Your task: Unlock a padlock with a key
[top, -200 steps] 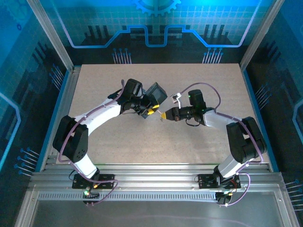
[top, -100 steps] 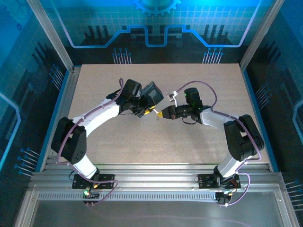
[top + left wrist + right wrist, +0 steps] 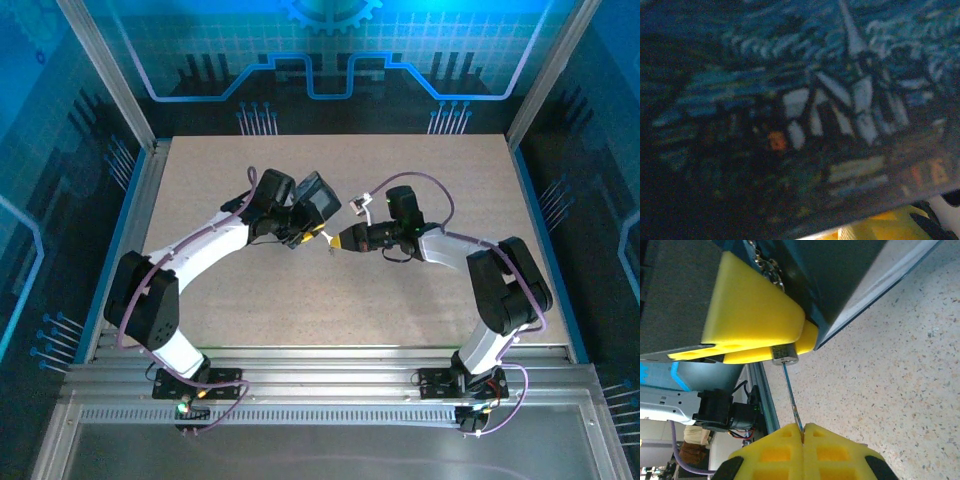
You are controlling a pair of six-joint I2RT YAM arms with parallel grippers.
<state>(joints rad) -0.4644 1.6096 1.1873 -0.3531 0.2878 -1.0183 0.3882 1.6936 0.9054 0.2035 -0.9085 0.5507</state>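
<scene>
Speckled beige table point(image 3: 420, 300) inside a blue-lit cage. Right gripper point(image 3: 802, 432), bottom centre of the wrist view, is pinched tight on the key point(image 3: 791, 395). The key tip meets the padlock point(image 3: 784, 354) mid-frame, which is clamped by the left gripper point(image 3: 316, 235) beside the dark blue box point(image 3: 840, 285). Risk: an off-axis push bends the blade or twists the key in the pads. Keyway hidden, insertion depth unclear, left wrist view blurred.

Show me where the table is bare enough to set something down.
Free: the far strip of the table between the grippers and the back wall, and the near patch between the left arm, the right arm and the near edge. Crowded at centre, where the left gripper with the box meets the right gripper.
</scene>
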